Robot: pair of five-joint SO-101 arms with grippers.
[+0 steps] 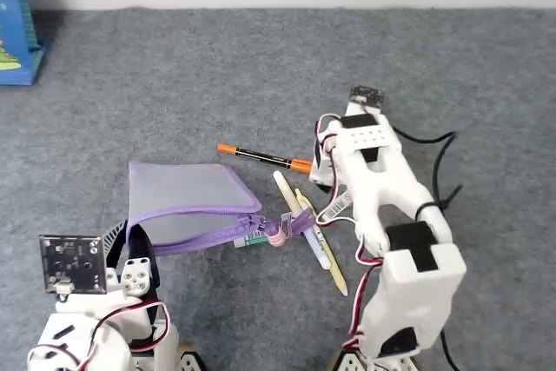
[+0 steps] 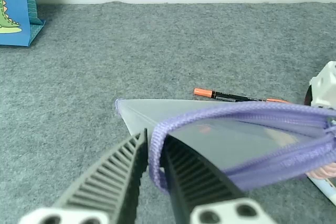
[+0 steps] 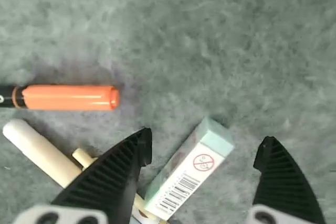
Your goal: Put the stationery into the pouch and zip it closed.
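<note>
Pouch (image 1: 187,197) partly lifted off bench (image 1: 174,67). My left pincer (image 2: 152,166) pinches its purple zip edge; I judge this anchors mouth for loading. Right pincer (image 3: 206,137) spread, eraser box (image 3: 191,169) between jaws, positioned for pickup. Pens (image 1: 302,220) just beside right pincer.

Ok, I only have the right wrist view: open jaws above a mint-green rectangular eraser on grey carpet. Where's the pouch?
Observer: The translucent purple-zipped pouch is partly lifted off the grey carpet, on the left arm's side of the right gripper, with its mouth open.
Operator: Is it free to slide?
Observer: Probably not. The left gripper is shut on its purple zip edge, at the end away from yours.
</note>
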